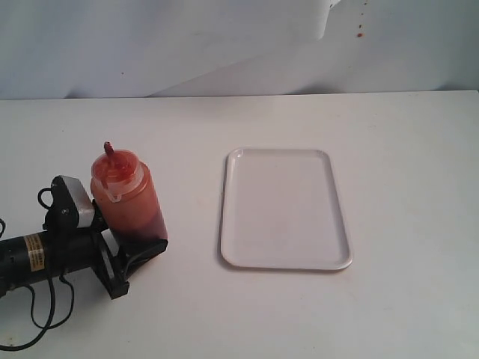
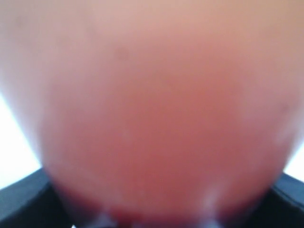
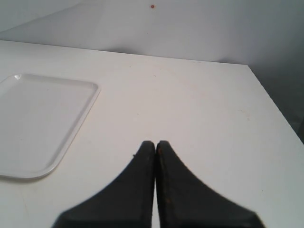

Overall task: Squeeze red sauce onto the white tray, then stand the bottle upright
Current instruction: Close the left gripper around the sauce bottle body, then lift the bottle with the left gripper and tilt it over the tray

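Exterior view: the bottle point(image 1: 123, 198) stands upright on the table point(image 1: 389, 299), well to the left of the white tray point(image 1: 284, 217), nozzle up. The left gripper point(image 1: 129, 235) is clamped low on its body, and no red sauce shows on the tray. Judged step: lift and carry to the tray. The grip should be firm enough to lift but not to squeeze until the nozzle is tipped over the tray's middle. Whether the nozzle is capped cannot be told. Left wrist view: the bottle point(image 2: 156, 118) fills the picture as a red-orange blur, with a dark jaw at either lower corner. This confirms it sits between the jaws but gives nothing for aiming. Right wrist view: the right gripper point(image 3: 155, 147), absent from the exterior view, hovers over bare table beside the tray point(image 3: 42, 114) with its fingers pressed together, holding nothing.
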Controlling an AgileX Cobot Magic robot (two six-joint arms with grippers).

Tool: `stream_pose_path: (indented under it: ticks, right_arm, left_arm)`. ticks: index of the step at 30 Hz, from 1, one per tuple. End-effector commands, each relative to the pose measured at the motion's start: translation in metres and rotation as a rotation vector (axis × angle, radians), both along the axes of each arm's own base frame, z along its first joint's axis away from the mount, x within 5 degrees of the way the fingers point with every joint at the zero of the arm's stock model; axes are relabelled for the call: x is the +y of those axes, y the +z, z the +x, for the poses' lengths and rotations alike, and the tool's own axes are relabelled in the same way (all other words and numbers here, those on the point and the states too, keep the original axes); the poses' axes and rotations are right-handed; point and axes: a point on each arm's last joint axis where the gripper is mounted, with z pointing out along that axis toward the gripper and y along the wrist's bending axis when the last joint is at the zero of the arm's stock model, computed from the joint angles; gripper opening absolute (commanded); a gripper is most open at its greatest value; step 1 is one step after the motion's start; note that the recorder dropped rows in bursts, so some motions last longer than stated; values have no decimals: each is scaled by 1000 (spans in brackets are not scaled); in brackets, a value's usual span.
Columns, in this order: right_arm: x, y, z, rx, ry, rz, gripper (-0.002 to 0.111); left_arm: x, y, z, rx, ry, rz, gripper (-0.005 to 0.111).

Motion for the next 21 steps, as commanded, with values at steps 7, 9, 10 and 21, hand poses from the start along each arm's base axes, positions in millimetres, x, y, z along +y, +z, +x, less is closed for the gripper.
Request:
stream_pose_path:
  ticks: [7,9,10,21]
  right_arm:
    - [0,0,0,-6,-7,-1,0]
    - [0,0,0,-6,-7,-1,0]
    - [0,0,0,-6,-7,-1,0]
    - [0,0,0,-6,-7,-1,0]
  left_arm:
    - [-3,10,2,-60,-7,-48,0]
    - [-3,10,2,-59,-15,-48,0]
    - [-3,10,1,-59,-21,-48,0]
    - [-5,10,-2,-53,-58,-49,0]
